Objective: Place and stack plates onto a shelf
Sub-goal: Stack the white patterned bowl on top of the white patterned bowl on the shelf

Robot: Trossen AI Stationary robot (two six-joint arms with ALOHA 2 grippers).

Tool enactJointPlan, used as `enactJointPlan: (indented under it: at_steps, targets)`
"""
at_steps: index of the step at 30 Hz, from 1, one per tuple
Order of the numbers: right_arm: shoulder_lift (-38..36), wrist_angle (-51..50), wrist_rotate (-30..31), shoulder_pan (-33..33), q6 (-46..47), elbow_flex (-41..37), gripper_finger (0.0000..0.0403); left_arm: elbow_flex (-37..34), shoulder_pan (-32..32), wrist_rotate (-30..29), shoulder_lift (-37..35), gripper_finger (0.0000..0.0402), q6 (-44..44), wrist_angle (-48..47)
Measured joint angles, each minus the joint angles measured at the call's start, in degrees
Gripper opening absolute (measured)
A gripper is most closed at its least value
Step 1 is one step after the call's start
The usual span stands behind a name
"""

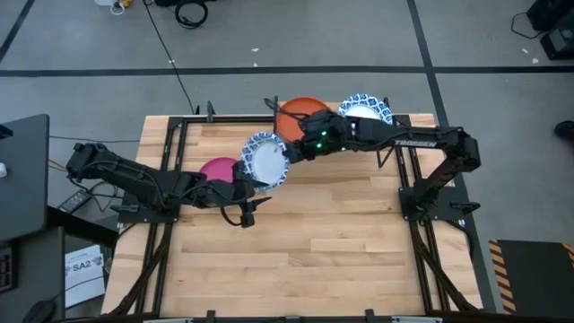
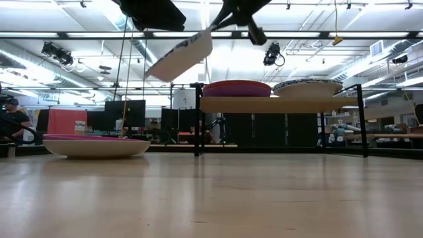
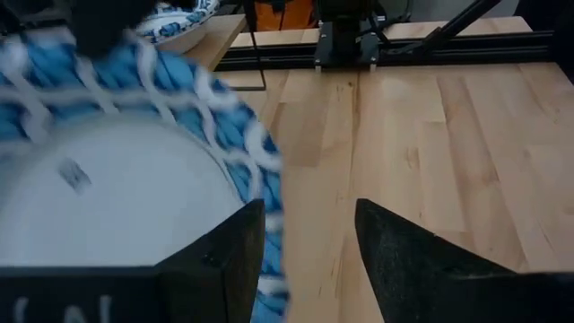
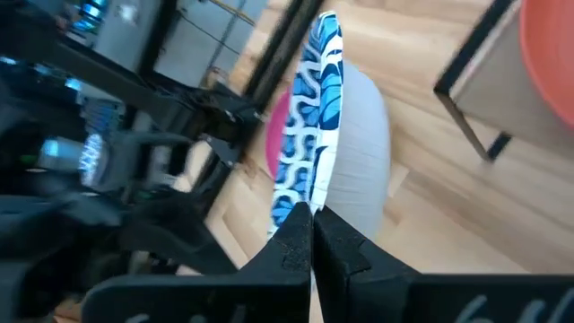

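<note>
From above, the right gripper (image 1: 289, 154) pinches the rim of a white round plate with a blue patterned rim (image 1: 266, 159), just beside the small light-wood shelf (image 1: 399, 121). The left gripper (image 1: 248, 212) hangs beside that plate. At table height, the plate (image 2: 180, 58) tilts in the air beside the shelf (image 2: 264, 104). The left wrist shows its fingers (image 3: 215, 260) spread, empty.

Shelf (image 1: 334, 135) is standing at the bench's (image 1: 296, 260) far edge, carrying two stacks side by side. One plate (image 1: 265, 158) is hanging tilted left of the shelf, above the bench. Another plate (image 1: 220, 170) is lying further left.
</note>
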Motion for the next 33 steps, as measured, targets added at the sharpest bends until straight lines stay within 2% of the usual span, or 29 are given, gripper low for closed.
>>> enactJointPlan:
  at_steps: [8, 12, 25, 33]
  targets:
    - [-7.47, -1.99, 0.09, -1.98, -1.06, 0.02, 0.0004, 0.00, 0.00, 2.15, 0.00, 0.0183, -0.09, -0.05]
    - [-12.18, -4.77, 2.43, -3.27, -2.38, 0.02, 0.0004, 0.00, -0.02, 2.74, 0.00, 0.0183, -0.11, -0.06]
    - [-27.43, -18.04, 19.78, -4.50, -6.67, 0.06, 0.0004, 0.00, -0.02, 2.76, 0.00, 0.0183, -0.13, -0.10]
    - [-32.05, -29.18, 28.52, -4.35, -5.47, -0.14, 0.0005, 0.00, -0.02, 2.76, 0.00, 0.0183, -0.13, -0.14]
